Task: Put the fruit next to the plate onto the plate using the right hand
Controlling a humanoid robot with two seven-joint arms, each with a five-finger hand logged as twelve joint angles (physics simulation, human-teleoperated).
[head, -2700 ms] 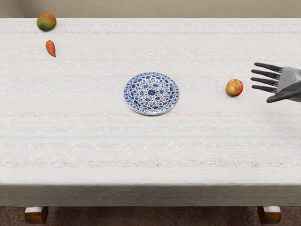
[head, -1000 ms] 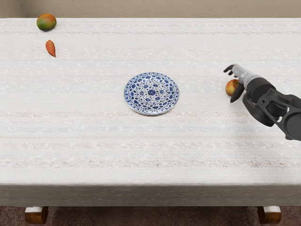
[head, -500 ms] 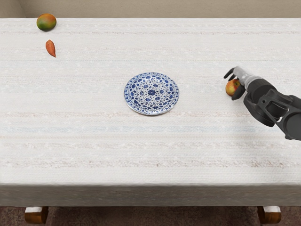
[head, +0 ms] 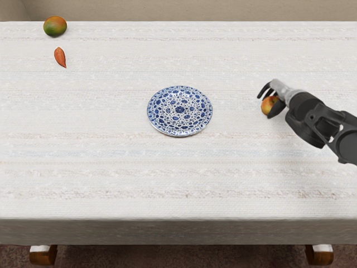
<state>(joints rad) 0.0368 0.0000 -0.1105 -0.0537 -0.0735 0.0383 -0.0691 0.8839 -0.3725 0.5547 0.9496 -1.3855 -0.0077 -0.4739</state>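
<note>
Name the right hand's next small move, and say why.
Probably carry the apple left toward the plate, with the grip kept closed. The right hand has its fingers curled around the apple, which sits well to the right of the plate, with only tablecloth between them.
</note>
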